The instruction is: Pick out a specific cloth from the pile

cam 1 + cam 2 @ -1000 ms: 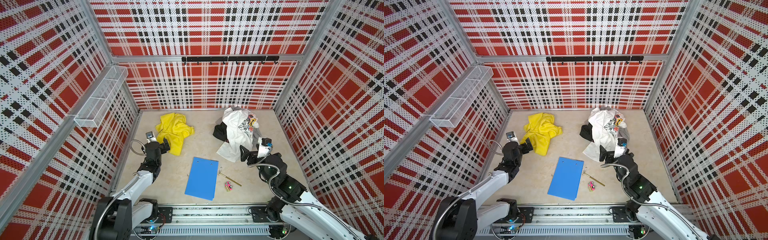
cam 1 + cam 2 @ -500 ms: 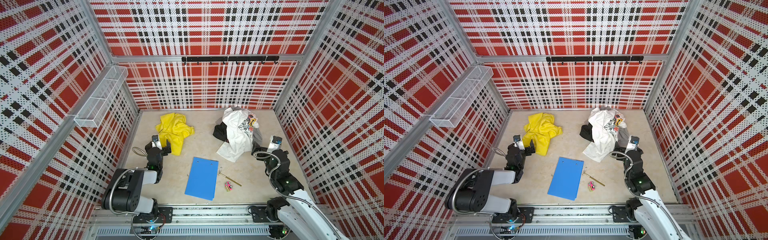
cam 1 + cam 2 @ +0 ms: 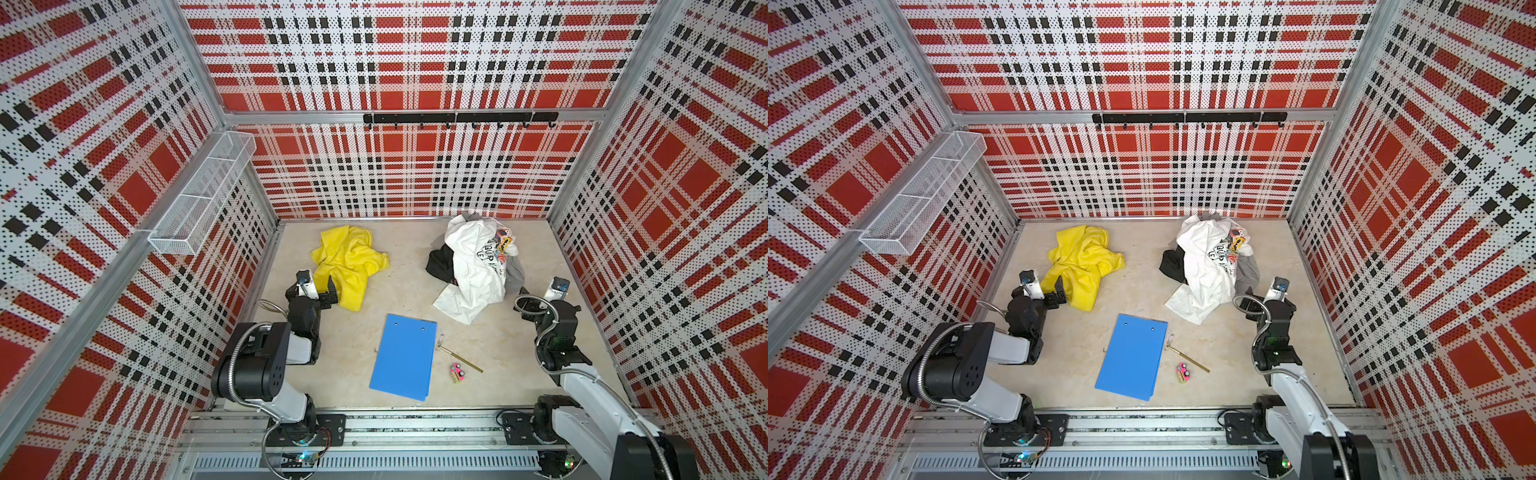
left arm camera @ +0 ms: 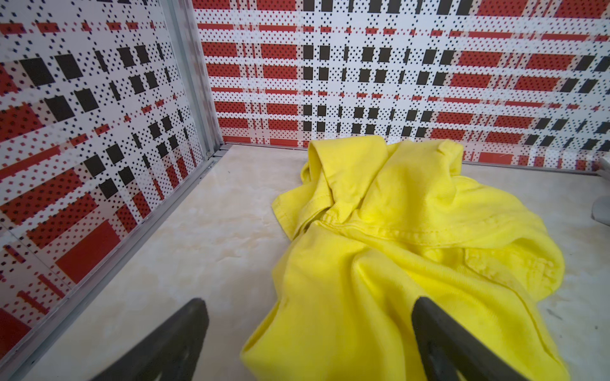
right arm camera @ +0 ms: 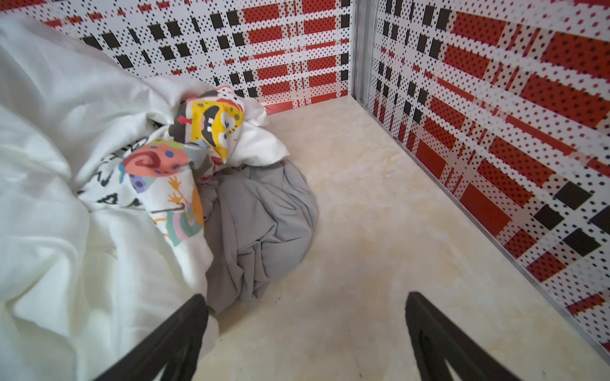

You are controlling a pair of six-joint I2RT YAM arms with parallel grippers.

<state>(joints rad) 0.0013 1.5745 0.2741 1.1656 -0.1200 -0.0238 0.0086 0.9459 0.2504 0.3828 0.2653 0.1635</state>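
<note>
While both arms sit low over the pale floor (image 3: pixel 399 299), the yellow cloth (image 3: pixel 347 262) (image 3: pixel 1084 262) lies crumpled by itself near the back wall on the left, well apart from the pile (image 3: pixel 478 266) (image 3: pixel 1208 266) at the back right. From where I stand, the left gripper (image 3: pixel 320 291) (image 4: pixel 308 305) is at the near edge of the cloth (image 4: pixel 396 247) with its jaws spread wide and nothing between them. One black finger (image 4: pixel 439 333) shows over the yellow fabric, though I cannot tell whether it touches. The right gripper (image 3: pixel 538 297) (image 5: pixel 307 298) is just beside the pile (image 5: pixel 99 198), its jaws also wide apart over bare floor and gripping nothing. In the pile a white printed shirt (image 5: pixel 66 132) drapes over the top, a grey cloth (image 5: pixel 260 217) bulges out on the side nearest the right gripper, and a black garment (image 3: pixel 440 266) pokes out on the side facing the yellow cloth. Nearer the front, between the arms, a blue clipboard (image 3: pixel 403 357) lies flat, with a thin gold stick (image 3: pixel 459 358) and a small pink toy (image 3: pixel 457 371) just beside it.
</note>
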